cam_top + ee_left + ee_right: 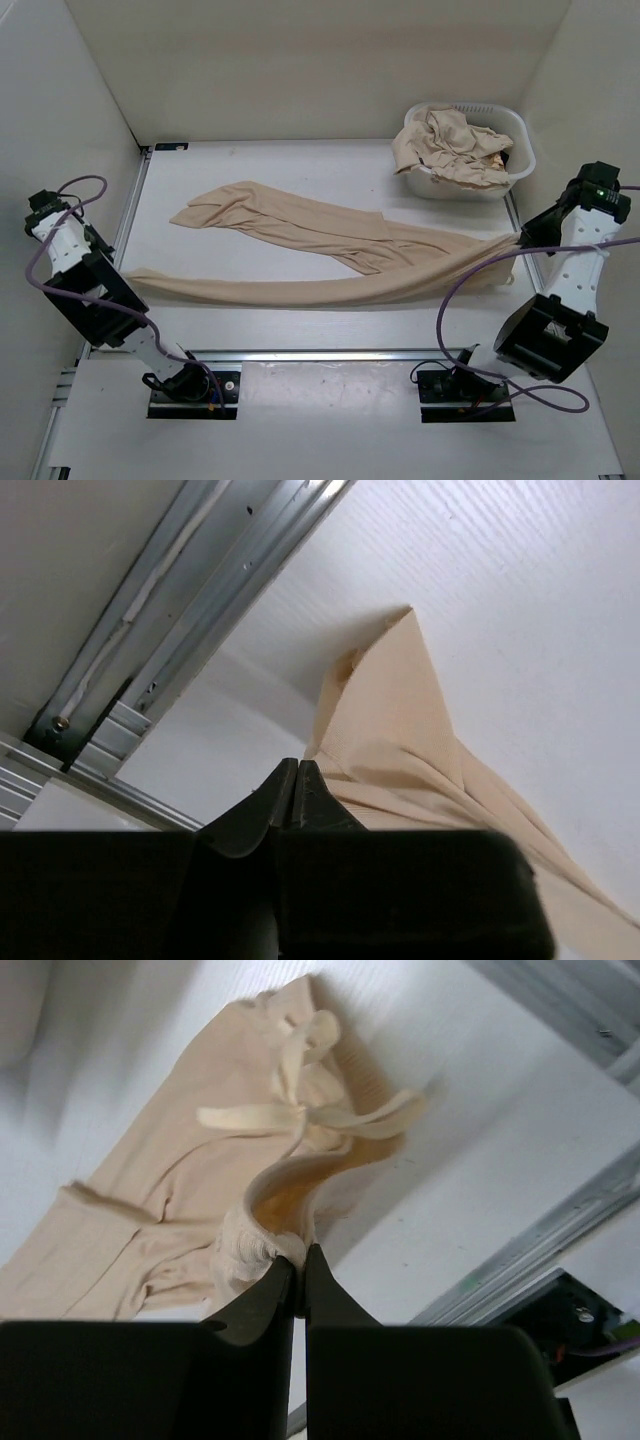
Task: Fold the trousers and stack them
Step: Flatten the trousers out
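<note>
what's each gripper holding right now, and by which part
The right gripper pinches the trousers at the bunched waistband. The left gripper is shut at a leg's cuff edge; whether it caught fabric cannot be told.

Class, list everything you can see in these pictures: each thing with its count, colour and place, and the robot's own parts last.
trousers: one pair, tan, spread across the table
heap: count unclear, tan, bunched in the basket
basket: one, white, far right of the table
table: one, white, under everything
rails: several, silver, along the table's edges
walls: three, off-white, around the table
left arm: one, black and white, near left; jaws shut on the trousers' cuff
right arm: one, black and white, near right; jaws shut on the waistband
</note>
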`<state>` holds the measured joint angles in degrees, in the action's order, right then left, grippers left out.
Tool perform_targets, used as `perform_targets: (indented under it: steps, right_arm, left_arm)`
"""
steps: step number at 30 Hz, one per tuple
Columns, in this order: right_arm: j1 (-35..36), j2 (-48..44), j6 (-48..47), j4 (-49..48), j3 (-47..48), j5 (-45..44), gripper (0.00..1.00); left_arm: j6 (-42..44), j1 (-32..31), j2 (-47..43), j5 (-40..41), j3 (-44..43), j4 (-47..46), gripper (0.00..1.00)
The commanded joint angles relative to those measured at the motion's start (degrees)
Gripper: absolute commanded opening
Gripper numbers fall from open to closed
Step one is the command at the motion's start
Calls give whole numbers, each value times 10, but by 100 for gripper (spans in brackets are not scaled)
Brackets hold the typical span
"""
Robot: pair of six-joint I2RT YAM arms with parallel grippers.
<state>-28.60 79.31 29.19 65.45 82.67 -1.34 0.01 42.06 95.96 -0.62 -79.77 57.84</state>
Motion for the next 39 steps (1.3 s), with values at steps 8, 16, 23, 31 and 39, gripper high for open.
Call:
perform_targets:
  steps: [8, 16, 23, 31, 39]
  right_arm:
    - [-3, 46, 18, -14, 134, 62, 0]
    - [-3, -77, 18, -1, -12, -36, 0]
    - [-3, -162, 36, 11, -209, -183, 0]
    - [-3, -174, 36, -1, -271, -201, 0]
    - [-3, -163, 25, -14, -279, -214, 0]
  left_arm:
    - [0, -18, -15, -61, -201, 68, 14]
    - [0, -18, -50, 5, -112, 48, 14]
    - [0, 32, -93, 56, 39, -15, 14]
    - [0, 32, -104, 68, 78, 0, 14]
    - [0, 40, -102, 100, 147, 68, 58]
